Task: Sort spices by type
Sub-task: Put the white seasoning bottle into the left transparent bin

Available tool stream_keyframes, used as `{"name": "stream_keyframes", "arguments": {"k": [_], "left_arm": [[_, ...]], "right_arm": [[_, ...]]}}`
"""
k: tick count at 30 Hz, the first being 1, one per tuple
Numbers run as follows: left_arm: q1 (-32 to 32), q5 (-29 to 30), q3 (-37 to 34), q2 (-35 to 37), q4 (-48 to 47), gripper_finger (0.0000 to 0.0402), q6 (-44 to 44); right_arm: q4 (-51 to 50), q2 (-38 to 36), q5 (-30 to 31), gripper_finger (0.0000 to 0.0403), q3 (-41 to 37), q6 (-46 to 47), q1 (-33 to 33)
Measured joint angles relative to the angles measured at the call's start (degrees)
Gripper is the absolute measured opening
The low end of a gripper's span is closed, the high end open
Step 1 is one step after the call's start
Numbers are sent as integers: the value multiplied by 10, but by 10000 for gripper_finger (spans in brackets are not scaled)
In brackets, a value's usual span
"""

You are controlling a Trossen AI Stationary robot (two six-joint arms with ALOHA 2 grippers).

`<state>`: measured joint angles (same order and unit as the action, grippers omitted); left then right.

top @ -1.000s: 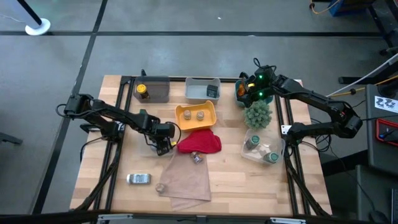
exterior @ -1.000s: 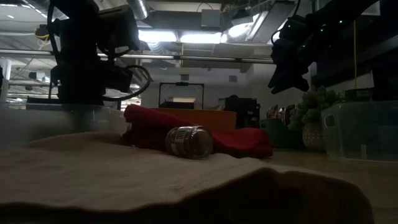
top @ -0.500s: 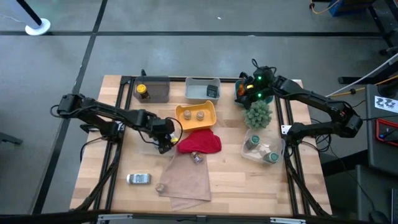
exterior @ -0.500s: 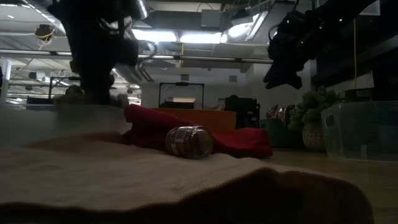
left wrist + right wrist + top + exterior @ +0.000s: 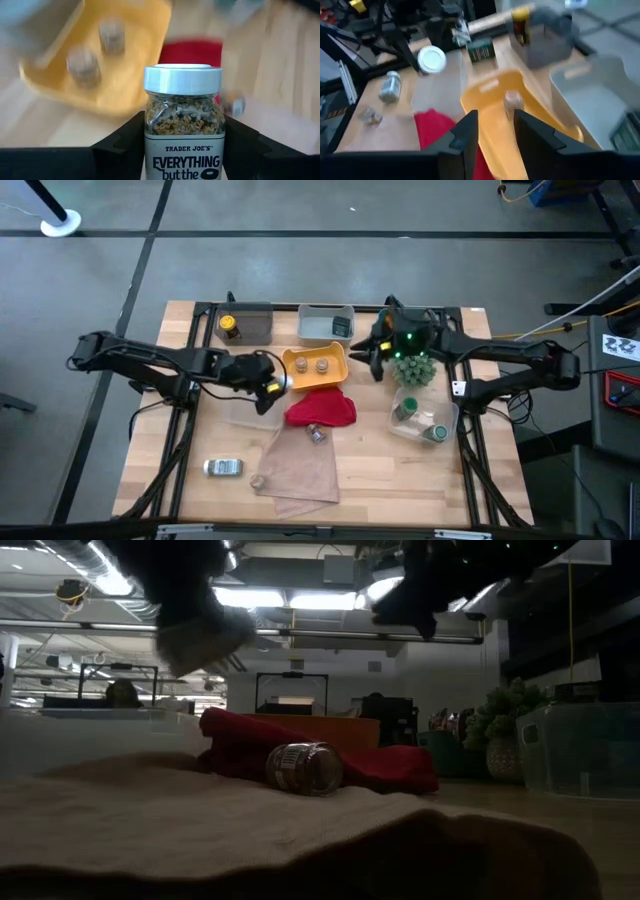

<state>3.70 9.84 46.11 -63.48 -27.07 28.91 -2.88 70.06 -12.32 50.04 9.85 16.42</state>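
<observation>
The left gripper [image 5: 268, 385] pinches a white-capped seasoning jar [image 5: 183, 120] at nine o'clock of the yellow tray [image 5: 300, 372], mid-transfer. The right gripper [image 5: 490, 131], fingers parted and empty, hovers at three o'clock. After a handover it needs a matching bin.

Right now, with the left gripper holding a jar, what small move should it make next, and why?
Probably carry the jar rightward toward the right gripper for a handover. The left gripper grips it near the yellow tray, which holds only tan-topped pots.
</observation>
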Motion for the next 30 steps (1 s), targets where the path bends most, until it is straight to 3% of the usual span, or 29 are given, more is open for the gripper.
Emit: {"name": "stream_keyframes", "arguments": {"k": [9, 18, 30], "left_arm": [[0, 40, 0, -13, 177, 185, -52], [0, 46, 0, -56, 267, 186, -81], [0, 45, 0, -69, 279, 195, -80]], "right_arm": [[149, 80, 119, 127, 0, 0, -95], [320, 167, 128, 127, 0, 1, -143], [368, 191, 128, 127, 11, 1, -153]]}}
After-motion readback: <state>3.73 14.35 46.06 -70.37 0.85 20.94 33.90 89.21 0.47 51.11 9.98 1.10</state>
